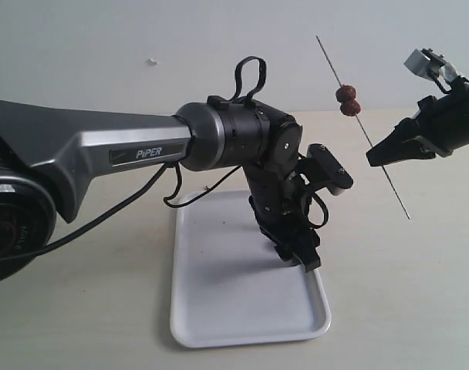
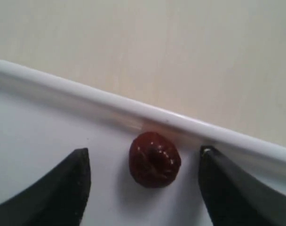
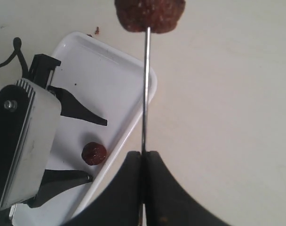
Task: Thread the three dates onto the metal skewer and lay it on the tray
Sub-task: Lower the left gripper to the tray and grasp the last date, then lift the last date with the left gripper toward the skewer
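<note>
Skewer (image 1: 362, 127) is held up off the surface (image 1: 420, 308) at right, steeply tilted, with the upper tip leaning left and the lower tip down to the right. Right tool (image 1: 371, 159) is pinched tight on it around mid-length, bare rod sticking out above and below the grip. Threaded dates (image 1: 348, 100), two of them touching each other, sit on the upper stretch above the grip, well short of the top tip. Loose date (image 2: 154, 159) lies on the tray (image 1: 234, 308), just inside its right rim; cannot tell if it touches the rim. Left tool (image 2: 144, 155) points down over it, jaws wide, one finger either side of the loose date and both apart from it. Exterior view gives the whole skewer and its tilt but hides the loose date behind the left tool. Left wrist view gives that date and the gaps to the fingers close up, no skewer. Right wrist view looks along the rod to the threaded dates, cropped at the frame edge, with tray, loose date and left tool beyond, plus a tiny reddish crumb (image 3: 97, 30) on the surface by a tray corner.
</note>
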You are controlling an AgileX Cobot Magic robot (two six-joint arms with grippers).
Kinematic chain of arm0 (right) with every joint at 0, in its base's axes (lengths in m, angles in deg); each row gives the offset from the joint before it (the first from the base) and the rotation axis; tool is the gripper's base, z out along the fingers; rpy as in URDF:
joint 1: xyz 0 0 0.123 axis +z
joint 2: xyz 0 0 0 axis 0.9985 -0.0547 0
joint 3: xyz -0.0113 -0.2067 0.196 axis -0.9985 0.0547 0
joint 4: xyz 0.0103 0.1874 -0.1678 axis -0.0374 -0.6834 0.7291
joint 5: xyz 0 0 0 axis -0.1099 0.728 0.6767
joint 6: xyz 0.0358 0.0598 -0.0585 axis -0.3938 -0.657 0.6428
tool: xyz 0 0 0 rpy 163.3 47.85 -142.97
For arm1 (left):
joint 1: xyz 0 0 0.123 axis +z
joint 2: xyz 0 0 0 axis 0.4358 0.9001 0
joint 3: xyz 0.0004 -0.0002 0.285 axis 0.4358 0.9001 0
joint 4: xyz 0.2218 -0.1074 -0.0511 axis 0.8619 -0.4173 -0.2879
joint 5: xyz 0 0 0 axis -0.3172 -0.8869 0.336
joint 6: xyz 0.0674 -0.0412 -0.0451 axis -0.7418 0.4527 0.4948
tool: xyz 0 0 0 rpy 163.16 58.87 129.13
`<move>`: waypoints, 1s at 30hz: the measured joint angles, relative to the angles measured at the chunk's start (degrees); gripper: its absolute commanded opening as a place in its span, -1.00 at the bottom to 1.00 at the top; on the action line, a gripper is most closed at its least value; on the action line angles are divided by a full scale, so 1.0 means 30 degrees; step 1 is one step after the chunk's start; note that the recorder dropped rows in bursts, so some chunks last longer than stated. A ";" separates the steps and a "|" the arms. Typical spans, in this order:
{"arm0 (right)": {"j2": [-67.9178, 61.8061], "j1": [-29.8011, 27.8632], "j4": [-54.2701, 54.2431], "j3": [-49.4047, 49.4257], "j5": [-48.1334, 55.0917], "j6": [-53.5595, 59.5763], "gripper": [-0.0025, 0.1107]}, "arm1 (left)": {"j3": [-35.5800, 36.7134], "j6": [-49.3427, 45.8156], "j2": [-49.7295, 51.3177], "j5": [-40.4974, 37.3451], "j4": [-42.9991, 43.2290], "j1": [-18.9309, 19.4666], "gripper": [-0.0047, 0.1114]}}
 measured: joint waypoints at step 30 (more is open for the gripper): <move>0.0000 0.0000 0.2677 0.0000 0.3025 0.1536 -0.96 | -0.0070 -0.6890 -0.3610 -0.4803 -1.4841 0.7277 -0.33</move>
